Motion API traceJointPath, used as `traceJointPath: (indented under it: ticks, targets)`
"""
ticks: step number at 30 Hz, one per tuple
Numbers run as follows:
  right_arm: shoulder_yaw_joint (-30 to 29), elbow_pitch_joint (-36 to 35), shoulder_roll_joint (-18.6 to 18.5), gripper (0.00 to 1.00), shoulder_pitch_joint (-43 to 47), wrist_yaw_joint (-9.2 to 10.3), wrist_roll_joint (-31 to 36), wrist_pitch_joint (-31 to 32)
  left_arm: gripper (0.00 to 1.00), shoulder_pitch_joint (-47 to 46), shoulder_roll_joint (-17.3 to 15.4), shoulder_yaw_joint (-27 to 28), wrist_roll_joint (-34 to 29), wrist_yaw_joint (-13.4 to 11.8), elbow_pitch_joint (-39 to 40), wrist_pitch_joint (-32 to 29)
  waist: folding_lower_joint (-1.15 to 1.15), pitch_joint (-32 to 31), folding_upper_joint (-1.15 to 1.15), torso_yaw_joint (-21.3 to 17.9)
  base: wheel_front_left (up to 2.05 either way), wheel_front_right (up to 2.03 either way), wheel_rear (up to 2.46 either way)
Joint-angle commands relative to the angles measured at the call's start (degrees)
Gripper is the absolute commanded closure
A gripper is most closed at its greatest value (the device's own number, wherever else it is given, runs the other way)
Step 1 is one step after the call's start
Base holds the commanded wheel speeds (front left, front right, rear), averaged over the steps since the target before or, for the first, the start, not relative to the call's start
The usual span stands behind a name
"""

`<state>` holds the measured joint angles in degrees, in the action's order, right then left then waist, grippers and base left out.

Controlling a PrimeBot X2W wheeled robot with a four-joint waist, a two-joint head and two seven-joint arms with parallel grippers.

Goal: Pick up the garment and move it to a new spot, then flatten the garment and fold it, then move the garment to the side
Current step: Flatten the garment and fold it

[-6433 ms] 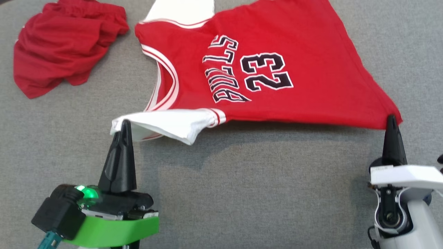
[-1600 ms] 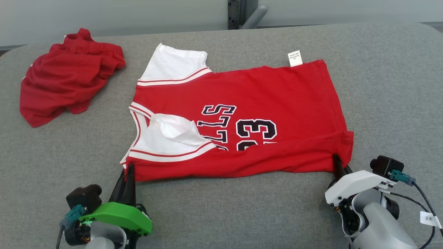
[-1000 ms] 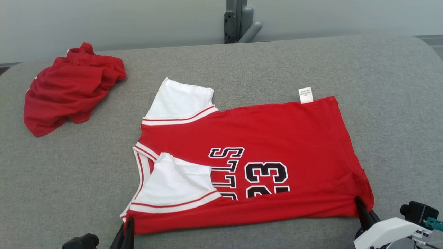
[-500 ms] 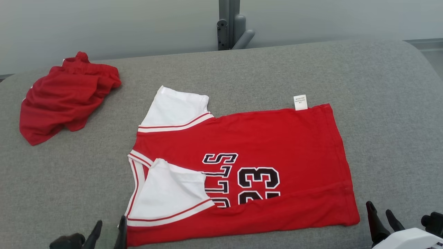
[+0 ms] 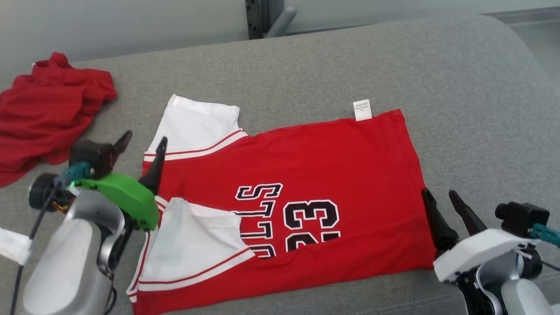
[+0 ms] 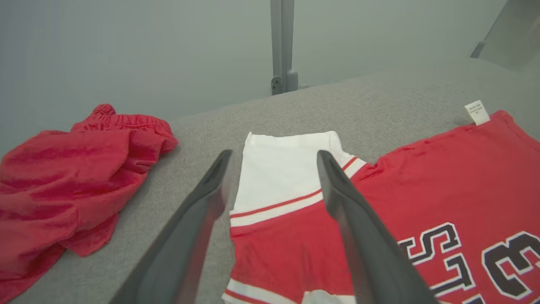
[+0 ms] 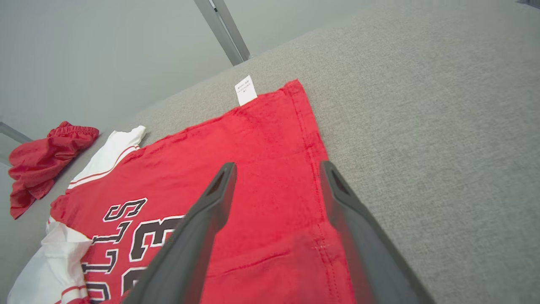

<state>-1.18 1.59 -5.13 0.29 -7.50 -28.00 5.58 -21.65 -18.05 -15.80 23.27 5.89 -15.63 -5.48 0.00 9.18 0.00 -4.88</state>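
Observation:
The garment is a red jersey (image 5: 315, 175) with white sleeves and a black "23", lying flat on the grey surface with its near edge folded up over the front. Its far white sleeve (image 6: 287, 169) lies ahead of my left gripper (image 5: 142, 141), which hovers open over the jersey's left edge with nothing between its fingers. My right gripper (image 5: 439, 196) is open too, its fingers straddling the jersey's right hem (image 7: 314, 156). A white label (image 5: 362, 109) sticks out at the far right corner.
A crumpled pair of red shorts (image 5: 41, 113) lies at the far left of the grey upholstered surface (image 5: 472, 87). A grey metal post (image 5: 262, 17) stands behind the far edge. Bare surface stretches to the jersey's right.
Both grippers let go of the folded near edge, opened and moved forward: the left up to the far sleeve, the right along the right hem. The head camera shifted too.

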Motion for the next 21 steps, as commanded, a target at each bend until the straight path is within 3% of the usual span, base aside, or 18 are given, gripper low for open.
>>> traceJointPath:
  ticks: [1, 9, 21]
  targets:
    - [1.8, -0.6, -0.8, 0.0, -3.4, 0.02, -0.1, 0.0, 0.0, -4.9, -1.0, 0.0, -0.8, 0.2, -1.9, -1.1, 0.0, 6.2, 0.0, -3.9, 0.0, 0.0, 0.0]
    - [6.2, -0.4, -1.9, 0.0, -9.9, 0.02, -1.3, -2.6, 0.0, -17.5, -1.0, -0.6, -2.0, 0.4, -11.6, -2.5, 0.0, 13.2, 0.0, -7.0, 0.0, 0.0, 0.0]
    - [11.7, 0.2, -3.0, 0.0, -15.0, 0.02, -3.3, -5.8, 0.0, -28.2, -1.9, 0.0, -4.1, -3.9, -28.2, -1.9, 0.0, 18.9, 0.0, -10.3, 0.0, 0.0, 0.0]
